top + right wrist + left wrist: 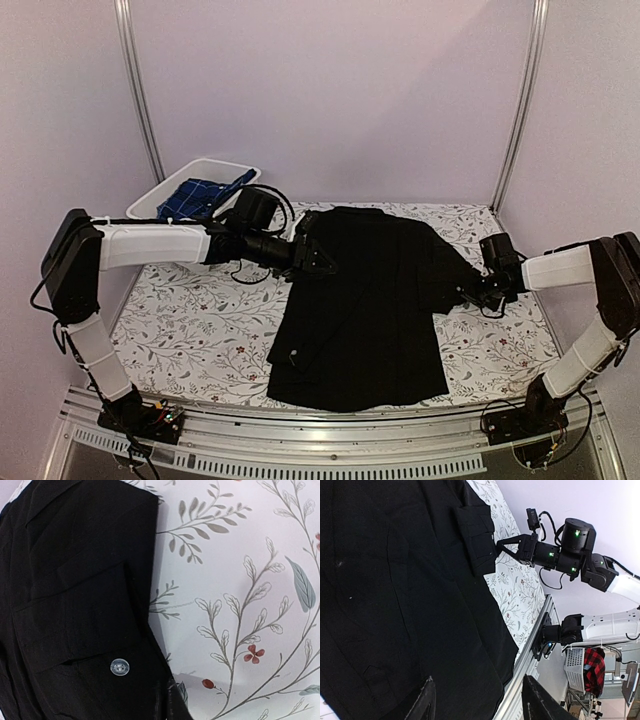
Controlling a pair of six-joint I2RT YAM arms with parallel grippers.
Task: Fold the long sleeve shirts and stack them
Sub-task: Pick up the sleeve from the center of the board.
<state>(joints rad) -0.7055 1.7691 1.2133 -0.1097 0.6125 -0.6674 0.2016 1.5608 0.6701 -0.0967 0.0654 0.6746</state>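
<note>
The step in hand is the sleeve fold on the black shirt [360, 310], which lies spread on the middle of the desk [190, 320], collar toward the far edge and hem close to the near edge. The plaid shirt [205, 195] sits bunched in the white tub [160, 200] at the far left corner, not yet touched by this fold.

The right hand [465, 293] is at the shirt's right side, toward the right edge of the desk. Its fingers are pressed together on the edge of the sleeve cuff [480, 540]. The left wrist view shows them converging on the cloth, and the right wrist view shows the cuff and its pale button [120, 667] at the left. The left hand [322, 260] hovers over the shirt's left shoulder area with its fingers [427, 702] spread wide, holding nothing, the black cloth well below them.

By my judgement the next move calls for the right hand to lift the cuff a little and carry it inward, toward the shirt's centre line, so the sleeve lies flat across the body. It should let go only once the cloth rests without a twist. The left hand is well placed to come down on the left shoulder or sleeve. It could pin the shirt so the pull does not drag it toward the right edge, or take the matching fold on its own side. The main risk is the thin cuff slipping from the pinch.
</note>
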